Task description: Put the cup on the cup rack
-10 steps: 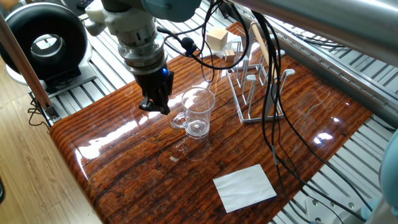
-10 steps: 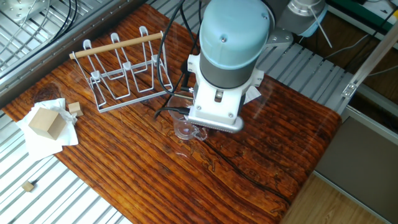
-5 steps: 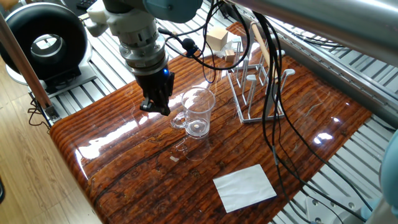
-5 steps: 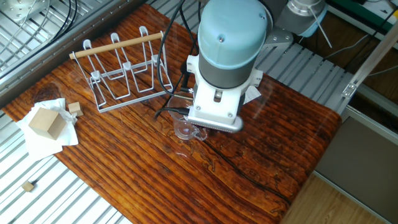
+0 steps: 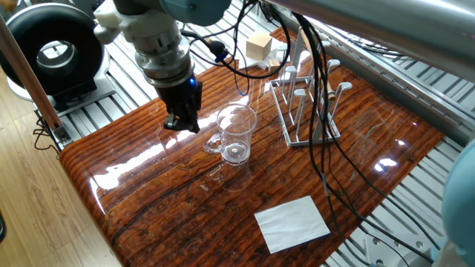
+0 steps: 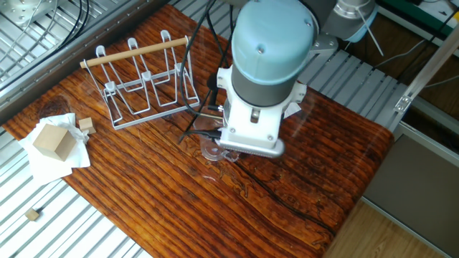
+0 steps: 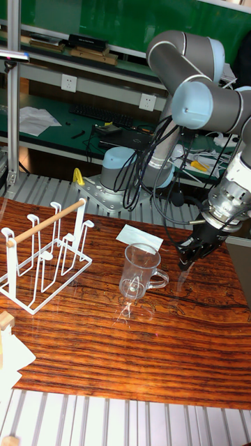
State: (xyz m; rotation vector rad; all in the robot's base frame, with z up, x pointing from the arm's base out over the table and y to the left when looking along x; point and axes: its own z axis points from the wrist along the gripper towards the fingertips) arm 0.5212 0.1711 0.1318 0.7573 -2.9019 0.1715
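Observation:
The cup (image 5: pixel 236 135) is a clear glass with a small handle. It stands upright on the wooden table, and also shows in the tall fixed view (image 7: pixel 139 270) and half hidden under the arm (image 6: pixel 213 149). The cup rack (image 5: pixel 306 104) is a pale wire frame with a wooden rod. It stands a short way beyond the cup (image 6: pixel 143 82), at the left in the tall fixed view (image 7: pixel 43 254). My gripper (image 5: pixel 182 123) hangs well above the table beside the cup's handle side (image 7: pixel 185 262). Its black fingers are together, holding nothing and not touching the cup.
A white paper square (image 5: pixel 292 223) lies near the table's front edge. A wooden block on crumpled paper (image 6: pixel 51 141) and a smaller block (image 6: pixel 86 124) sit by the rack's far end. Black cables (image 5: pixel 320 141) hang over the rack side.
My gripper has shifted a little away from the cup, towards the table's left edge. The cup and rack have not moved.

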